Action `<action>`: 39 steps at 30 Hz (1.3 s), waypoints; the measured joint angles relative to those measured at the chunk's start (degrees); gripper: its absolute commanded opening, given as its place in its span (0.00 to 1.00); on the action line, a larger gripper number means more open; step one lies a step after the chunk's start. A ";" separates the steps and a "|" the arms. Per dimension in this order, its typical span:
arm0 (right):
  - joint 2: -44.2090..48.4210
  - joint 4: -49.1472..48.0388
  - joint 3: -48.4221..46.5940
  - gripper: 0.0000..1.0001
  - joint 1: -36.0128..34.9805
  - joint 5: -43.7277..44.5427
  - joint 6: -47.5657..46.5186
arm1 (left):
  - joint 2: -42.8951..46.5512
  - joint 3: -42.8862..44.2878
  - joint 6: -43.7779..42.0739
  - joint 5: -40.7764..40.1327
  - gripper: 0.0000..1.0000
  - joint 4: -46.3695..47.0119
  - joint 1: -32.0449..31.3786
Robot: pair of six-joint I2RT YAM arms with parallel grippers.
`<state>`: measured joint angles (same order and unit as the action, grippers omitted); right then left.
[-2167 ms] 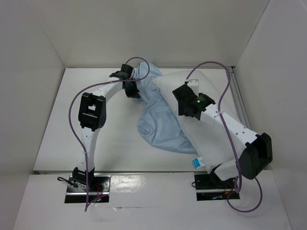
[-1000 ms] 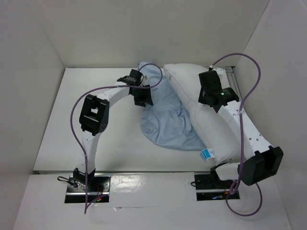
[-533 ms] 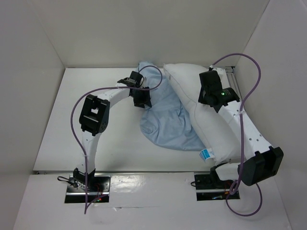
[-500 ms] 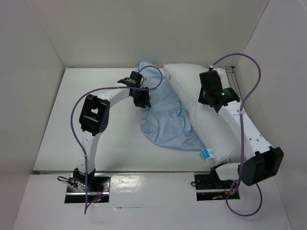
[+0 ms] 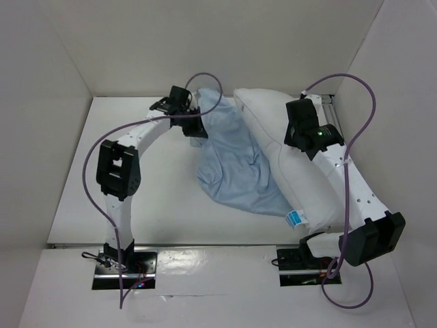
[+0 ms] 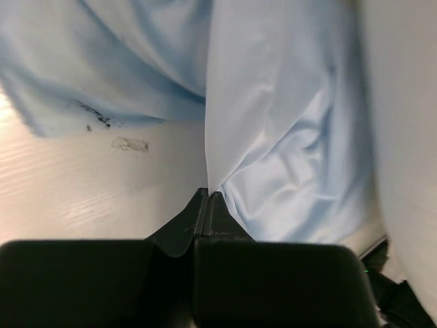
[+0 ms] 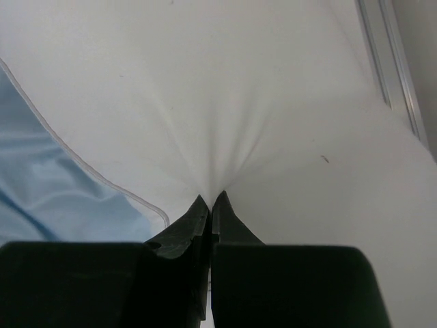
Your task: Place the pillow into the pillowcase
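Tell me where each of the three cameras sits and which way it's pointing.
Top external: overhead from the near side, looking down on the table, left arm, right arm, pillow, pillowcase.
Left wrist: faces along the shut left gripper, pinching pillowcase.
Right wrist: faces along the shut right gripper, pinching pillow.
Both wrist views share the pillowcase.

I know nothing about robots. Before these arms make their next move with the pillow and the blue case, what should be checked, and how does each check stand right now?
1. Grip of the left end effector on the thin, wrinkly light blue fabric pillowcase: ok, it is shut on a fold.
2. Grip of the right end effector on the plump white rectangular pillow: ok, the cloth puckers into its closed tips.
3. Pillowcase opening found and spread: cannot tell, no opening shows.
4. Pillow inside the pillowcase: not ok, it lies outside, its edge over the blue fabric.
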<state>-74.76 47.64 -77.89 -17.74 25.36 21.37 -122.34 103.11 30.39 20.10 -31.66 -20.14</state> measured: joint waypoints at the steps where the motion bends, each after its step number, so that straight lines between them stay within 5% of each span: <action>1: 0.00 0.15 -0.57 0.00 0.02 0.55 -0.02 | 3.48 0.02 0.00 0.48 0.00 0.00 1.27; 13: 5.38 -2.56 -3.37 0.00 0.39 2.99 -0.44 | 27.21 -3.54 -0.50 3.23 0.00 -0.52 12.74; 29: 3.02 -17.88 12.59 0.00 -7.15 -9.25 0.50 | 32.92 -9.05 -0.39 3.23 0.00 -5.73 25.73; 39: -11.69 -19.34 11.58 0.00 -11.50 7.10 2.16 | 35.52 -4.90 -0.17 5.84 0.00 -6.10 29.16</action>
<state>-86.46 28.29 -66.30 -29.23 32.47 23.53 -86.83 98.21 30.22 25.93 -37.76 9.02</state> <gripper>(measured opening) 0.016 0.022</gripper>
